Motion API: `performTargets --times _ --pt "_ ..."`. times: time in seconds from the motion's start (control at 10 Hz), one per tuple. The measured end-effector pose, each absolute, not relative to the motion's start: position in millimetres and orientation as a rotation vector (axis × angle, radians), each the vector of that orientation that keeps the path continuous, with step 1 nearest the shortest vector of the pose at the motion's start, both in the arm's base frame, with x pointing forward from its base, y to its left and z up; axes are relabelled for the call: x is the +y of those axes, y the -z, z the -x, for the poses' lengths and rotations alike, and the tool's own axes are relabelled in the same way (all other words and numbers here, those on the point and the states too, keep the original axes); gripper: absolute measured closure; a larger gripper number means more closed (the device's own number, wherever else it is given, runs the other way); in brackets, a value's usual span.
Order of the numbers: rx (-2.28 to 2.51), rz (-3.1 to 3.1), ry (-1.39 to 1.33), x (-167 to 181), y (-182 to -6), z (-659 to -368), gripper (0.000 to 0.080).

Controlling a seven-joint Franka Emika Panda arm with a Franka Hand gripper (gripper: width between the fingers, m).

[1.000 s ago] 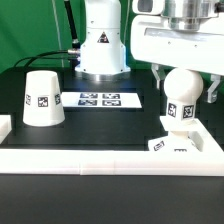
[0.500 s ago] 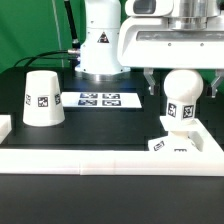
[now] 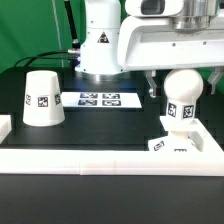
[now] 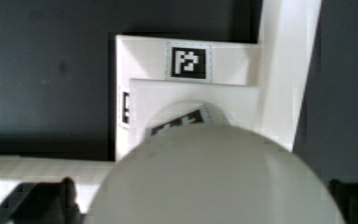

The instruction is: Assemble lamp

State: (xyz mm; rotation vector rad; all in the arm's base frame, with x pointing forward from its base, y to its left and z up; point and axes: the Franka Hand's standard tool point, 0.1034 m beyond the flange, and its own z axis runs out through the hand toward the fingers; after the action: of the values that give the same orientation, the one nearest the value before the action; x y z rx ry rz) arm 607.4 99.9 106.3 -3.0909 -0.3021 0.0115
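No readable words, brands or numbers anywhere. Only signs: a warning triangle on the robot's base and black-white square tags, coded patterns, not legible as text.
- shade (image 3: 41, 98): tags on side wall.
- bulb (image 3: 182, 96): two tags low on stem.
- base (image 3: 178, 141): tags on front face and top; top tag clearest in wrist view (image 4: 190, 62).
- marker board (image 3: 100, 99), flat on tabletop (image 3: 110, 125) toward far edge: two rows of tags.

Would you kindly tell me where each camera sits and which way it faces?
Exterior view: off the arm, somewhat above the table, facing the shade, marker board, bulb and base; robot body and wrist show.
Wrist view: on the wrist, looking down over the bulb onto the base; dark fingertips show.
Shared: bulb and base.
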Motion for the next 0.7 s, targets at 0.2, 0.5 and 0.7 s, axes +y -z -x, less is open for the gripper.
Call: performTargets --times 0.2,0.5,0.7 --pt "-0.532 3.064 0.001 100.0 -107.6 -608.6 0.0101" --pt "-0.865 2.997 -0.002 100.7 -110.2 -609.7 0.0101" --pt "-0.977 2.966 -0.002 100.0 -110.1 -609.9 0.0101"
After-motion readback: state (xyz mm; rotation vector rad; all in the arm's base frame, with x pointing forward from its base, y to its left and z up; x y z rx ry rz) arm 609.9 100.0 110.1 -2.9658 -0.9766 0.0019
